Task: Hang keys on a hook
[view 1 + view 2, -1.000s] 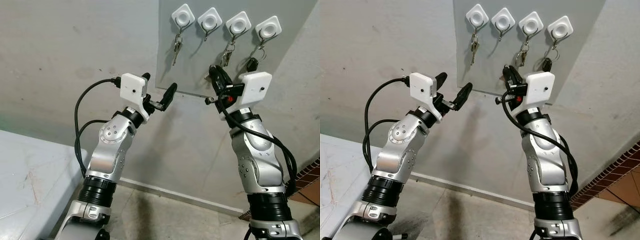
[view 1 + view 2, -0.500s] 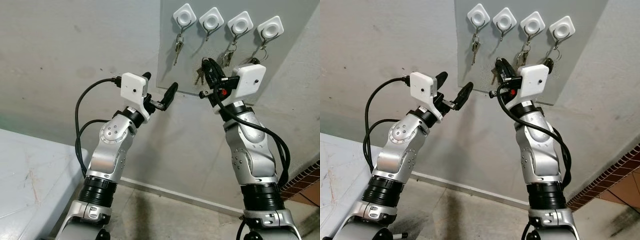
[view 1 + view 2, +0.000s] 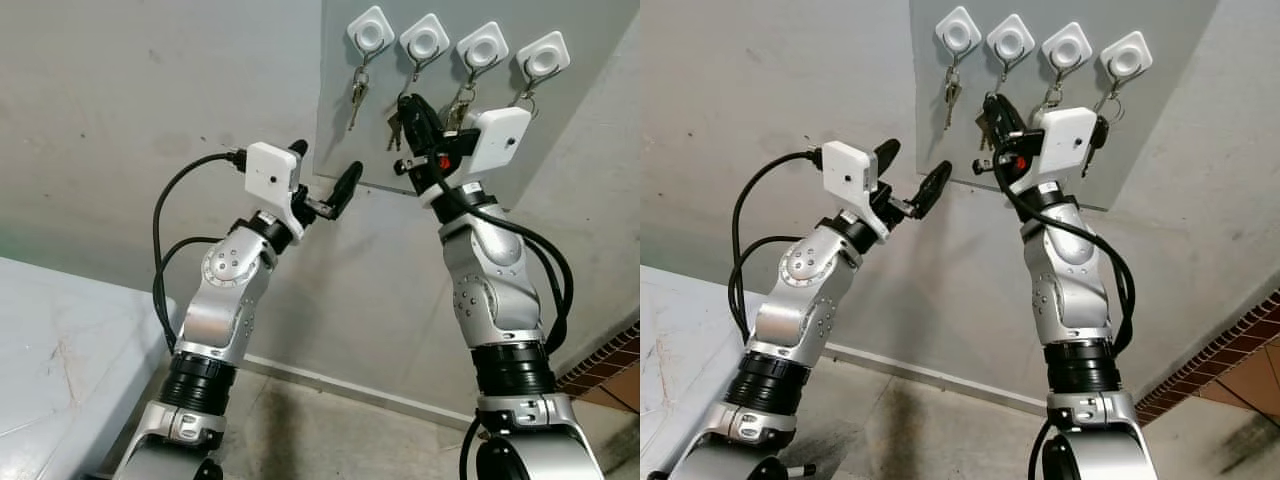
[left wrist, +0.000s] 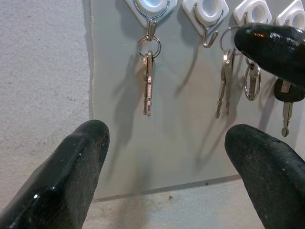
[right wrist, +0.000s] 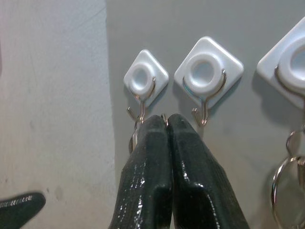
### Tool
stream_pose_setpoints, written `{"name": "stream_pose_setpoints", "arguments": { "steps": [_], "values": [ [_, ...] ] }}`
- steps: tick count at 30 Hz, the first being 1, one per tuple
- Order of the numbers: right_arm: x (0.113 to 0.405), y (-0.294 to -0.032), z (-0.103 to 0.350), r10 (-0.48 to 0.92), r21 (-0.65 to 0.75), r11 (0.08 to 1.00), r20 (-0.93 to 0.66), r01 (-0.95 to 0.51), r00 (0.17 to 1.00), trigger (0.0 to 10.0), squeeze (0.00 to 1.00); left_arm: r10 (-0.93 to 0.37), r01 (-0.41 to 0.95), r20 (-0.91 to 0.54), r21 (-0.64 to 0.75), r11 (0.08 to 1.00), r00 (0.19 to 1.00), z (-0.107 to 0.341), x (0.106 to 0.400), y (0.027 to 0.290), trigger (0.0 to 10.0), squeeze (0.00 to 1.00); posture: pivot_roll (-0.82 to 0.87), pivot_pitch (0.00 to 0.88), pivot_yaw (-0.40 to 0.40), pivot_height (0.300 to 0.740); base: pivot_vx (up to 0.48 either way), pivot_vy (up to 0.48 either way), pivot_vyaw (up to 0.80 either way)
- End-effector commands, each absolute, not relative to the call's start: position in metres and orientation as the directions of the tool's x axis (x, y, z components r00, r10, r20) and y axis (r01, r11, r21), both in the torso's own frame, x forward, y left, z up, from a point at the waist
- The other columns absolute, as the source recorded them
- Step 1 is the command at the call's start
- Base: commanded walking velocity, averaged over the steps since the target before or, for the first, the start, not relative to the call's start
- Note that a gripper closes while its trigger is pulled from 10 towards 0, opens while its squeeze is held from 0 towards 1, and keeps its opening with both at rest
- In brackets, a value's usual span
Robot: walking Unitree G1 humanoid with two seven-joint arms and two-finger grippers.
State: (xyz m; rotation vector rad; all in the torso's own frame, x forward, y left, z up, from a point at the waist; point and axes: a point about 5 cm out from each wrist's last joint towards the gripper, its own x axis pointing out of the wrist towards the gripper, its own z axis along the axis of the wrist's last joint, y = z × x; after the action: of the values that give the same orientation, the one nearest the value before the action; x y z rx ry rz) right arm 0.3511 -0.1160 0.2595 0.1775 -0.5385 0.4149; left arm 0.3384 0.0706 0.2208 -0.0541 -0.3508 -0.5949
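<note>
Keys (image 3: 396,127) pinched in my right gripper (image 5: 167,125), fingers pressed together just below hook 2 (image 5: 206,110); my left gripper (image 3: 325,172) spread, holding nothing.

Four white hooks (image 3: 458,43), two claws, four key sets.

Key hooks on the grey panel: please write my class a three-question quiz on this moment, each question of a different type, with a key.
1. True or false: the left gripper is open.
2. Which hook, counted from the left, is bare? A the first; B the second hook; C the third; D the fourth.
3. Fill in: the right gripper is shut on a set of ____.
Key: 1 true; 2 B; 3 keys.
</note>
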Motion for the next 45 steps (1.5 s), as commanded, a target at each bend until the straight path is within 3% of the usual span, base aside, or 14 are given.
{"name": "stream_pose_setpoints", "arguments": {
  "steps": [1, 29, 34, 45],
  "values": [
    [0.353, -0.117, 0.267, 0.328, 0.064, 0.899, 0.556, -0.432, 0.764, 10.0, 0.0, -0.559, 0.571, 0.342, 0.073, 0.817, 0.755, 0.224, 0.336, 0.067, 10.0, 0.0, 0.13, 0.07, -0.026, 0.74, 0.0, 0.0, 0.0],
    [0.368, -0.121, 0.283, 0.238, 0.278, 0.831, 0.605, -0.481, 0.76, 10.0, 0.0, -0.557, 0.573, 0.342, 0.065, 0.817, 0.757, 0.224, 0.334, 0.066, 10.0, 0.0, 0.13, 0.082, -0.027, 0.74, 0.0, 0.0, 0.0],
    [0.367, -0.123, 0.28, 0.202, 0.429, 0.728, 0.611, -0.534, 0.766, 10.0, 0.0, -0.556, 0.571, 0.34, 0.065, 0.819, 0.759, 0.224, 0.334, 0.067, 10.0, 0.0, 0.14, 0.086, -0.026, 0.74, 0.0, 0.0, 0.0],
    [0.362, -0.131, 0.273, 0.131, 0.625, 0.512, 0.621, -0.589, 0.773, 10.0, 0.0, -0.557, 0.573, 0.341, 0.062, 0.817, 0.758, 0.224, 0.334, 0.067, 10.0, 0.0, 0.13, 0.09, -0.021, 0.74, 0.0, 0.0, 0.0]
  ]
}}
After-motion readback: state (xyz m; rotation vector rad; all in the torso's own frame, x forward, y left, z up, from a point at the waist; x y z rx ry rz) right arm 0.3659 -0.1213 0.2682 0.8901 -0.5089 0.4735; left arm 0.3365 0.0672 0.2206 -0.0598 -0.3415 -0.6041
